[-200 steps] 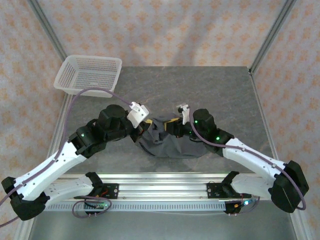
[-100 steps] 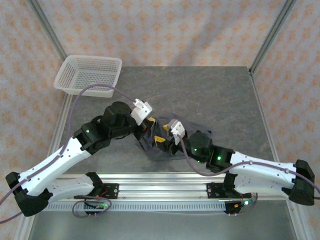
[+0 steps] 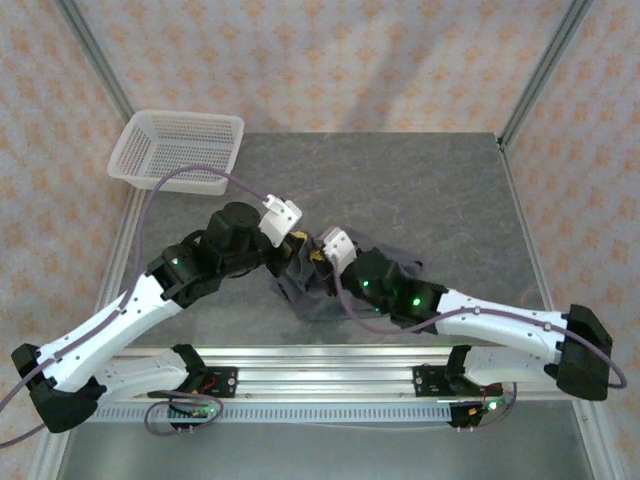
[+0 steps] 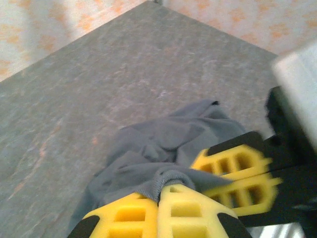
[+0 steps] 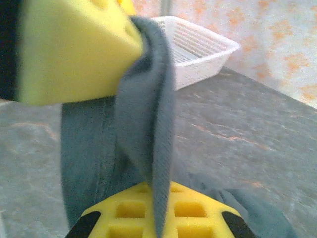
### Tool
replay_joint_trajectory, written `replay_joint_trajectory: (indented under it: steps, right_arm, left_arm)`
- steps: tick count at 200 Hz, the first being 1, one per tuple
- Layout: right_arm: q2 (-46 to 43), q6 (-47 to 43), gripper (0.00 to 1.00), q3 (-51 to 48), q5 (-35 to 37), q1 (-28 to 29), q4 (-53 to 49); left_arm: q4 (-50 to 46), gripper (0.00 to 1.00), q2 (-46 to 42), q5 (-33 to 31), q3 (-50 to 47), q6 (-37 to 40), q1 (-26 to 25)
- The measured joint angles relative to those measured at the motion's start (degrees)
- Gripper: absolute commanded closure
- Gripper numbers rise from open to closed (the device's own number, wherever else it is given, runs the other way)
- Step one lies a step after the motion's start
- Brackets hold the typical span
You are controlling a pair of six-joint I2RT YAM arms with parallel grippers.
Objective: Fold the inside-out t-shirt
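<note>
You have the white basket (image 3: 180, 150) at the far left corner of the mottled grey table (image 3: 430, 190), with peach-patterned walls (image 3: 330, 60) behind. Your left gripper (image 4: 158, 198) is clamped on the inside-out t-shirt (image 4: 163, 144), which is bunched near mid-table. Just right of it, your right gripper (image 5: 157, 201) pinches the same cloth.

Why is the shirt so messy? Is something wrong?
The t-shirt isn't flat. It sits bunched in a wrinkly heap on the table. The left gripper and right gripper both pinch it, close together, with a strip of cloth stretched between them. Nothing looks torn or spilled.
</note>
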Motion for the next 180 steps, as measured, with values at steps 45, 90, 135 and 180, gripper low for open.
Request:
replay_joint_trajectory:
  steps: [45, 90, 135, 180]
  right_arm:
    - [-4.39, 14.23, 0.88, -3.37, -21.66, -9.35, 3.48]
    - [-9.01, 22.99, 0.56, -10.27, -9.16, -15.26, -6.01]
    - [-8.55, 21.59, 0.76, 0.44, 4.24, -0.37, -13.94]
    - [6.14, 28.44, 0.84, 9.99, 8.20, 5.11, -10.12]
  left_arm:
    - [-0.42, 1.00, 2.40, 6.78, -0.24, -4.24, 8.61]
    - [0.02, 1.00, 2.95, 8.07, -0.66, -7.34, 10.73]
    - [0.22, 1.00, 8.46, 9.25, 0.90, -10.51, 10.73]
    - [0.15, 1.00, 12.72, 8.94, 2.78, -13.81, 10.73]
